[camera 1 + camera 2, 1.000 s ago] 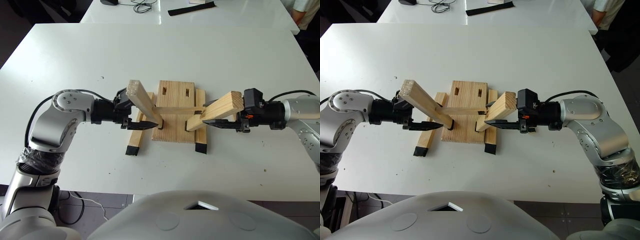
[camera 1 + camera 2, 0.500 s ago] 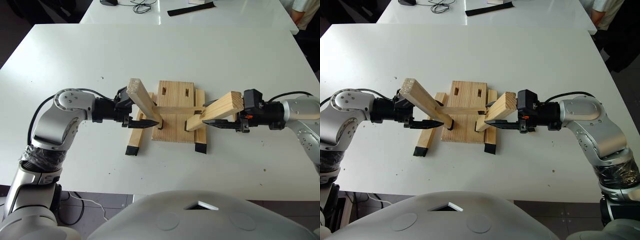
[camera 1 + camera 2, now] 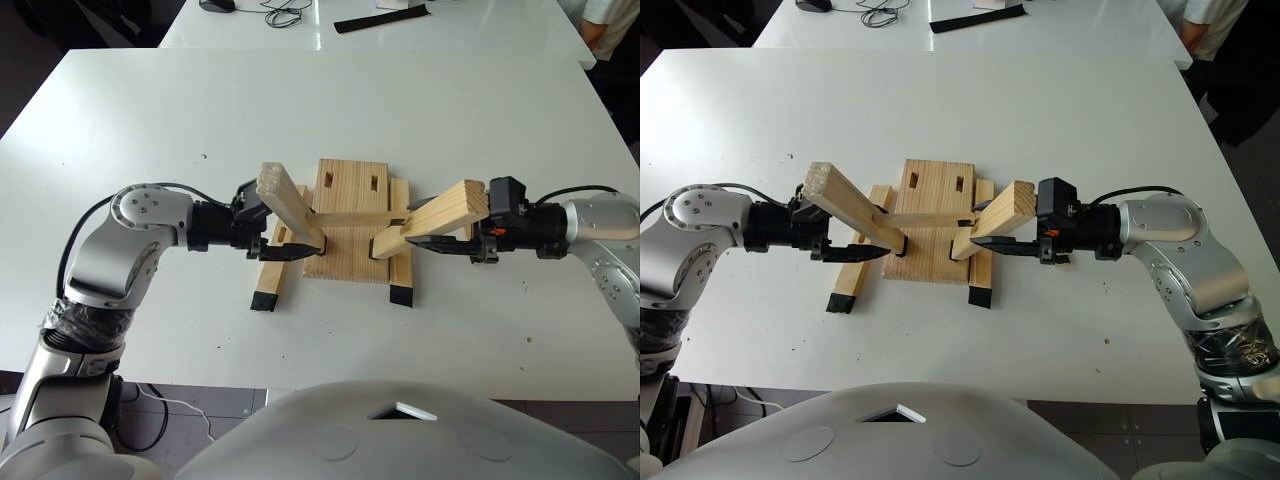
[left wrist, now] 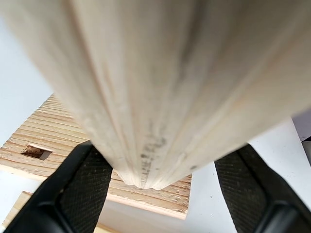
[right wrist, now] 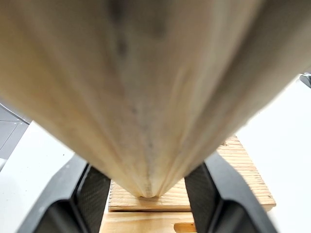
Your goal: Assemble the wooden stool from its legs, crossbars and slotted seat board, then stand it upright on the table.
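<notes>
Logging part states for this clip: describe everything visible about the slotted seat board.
The seat board is pale, grained wood, rectangular, lying flat on the white table. Two rectangular slots show at its far end. A thin crossbar crosses over it; the left leg and right leg, tilted, meet its near corners.

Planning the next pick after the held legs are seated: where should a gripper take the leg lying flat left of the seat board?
Come from straight above onto the flat leg at its near end, just above its black cap. That end sticks out past the seat board's near edge, so both long sides are probably free to clamp.
</notes>
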### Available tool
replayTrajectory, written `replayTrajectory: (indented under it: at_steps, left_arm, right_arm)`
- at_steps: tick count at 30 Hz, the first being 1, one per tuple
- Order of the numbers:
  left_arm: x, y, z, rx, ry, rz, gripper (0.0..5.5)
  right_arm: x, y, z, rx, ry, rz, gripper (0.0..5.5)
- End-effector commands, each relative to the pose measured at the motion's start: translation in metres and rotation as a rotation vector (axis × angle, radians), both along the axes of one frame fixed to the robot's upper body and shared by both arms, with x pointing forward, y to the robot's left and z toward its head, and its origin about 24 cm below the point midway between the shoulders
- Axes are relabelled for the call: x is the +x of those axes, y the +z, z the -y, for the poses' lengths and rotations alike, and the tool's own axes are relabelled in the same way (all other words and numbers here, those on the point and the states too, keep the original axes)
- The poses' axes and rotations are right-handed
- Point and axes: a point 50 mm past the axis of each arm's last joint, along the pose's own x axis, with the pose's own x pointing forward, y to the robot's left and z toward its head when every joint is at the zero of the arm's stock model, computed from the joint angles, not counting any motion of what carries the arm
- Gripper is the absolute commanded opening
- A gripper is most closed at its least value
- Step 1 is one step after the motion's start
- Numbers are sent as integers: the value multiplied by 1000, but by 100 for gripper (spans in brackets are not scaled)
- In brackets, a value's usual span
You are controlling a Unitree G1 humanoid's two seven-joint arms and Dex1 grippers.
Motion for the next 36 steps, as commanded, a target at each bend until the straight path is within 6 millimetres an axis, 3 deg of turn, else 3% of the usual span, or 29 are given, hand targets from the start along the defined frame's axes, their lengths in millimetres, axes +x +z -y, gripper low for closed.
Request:
replayTrajectory:
  at_steps: [1,9,23,31,36]
  left_arm:
    - [-11,0,19,-39,-115,1,336]
    - [5,-4,14,-27,-45,17,336]
    - [17,-31,-18,168,-32,31,336]
    - [29,-26,-31,174,12,68,336]
    - [56,-16,-37,166,127,130,336]
  right_arm:
    - [-1,-38,10,-168,-86,-128,203]
    - [-2,-29,1,-159,-33,-100,203]
    - [-5,-32,-2,-173,-13,-102,203]
    - [-6,-32,-1,-181,-12,-98,203]
    - [-5,-33,-2,-182,-15,-94,203]
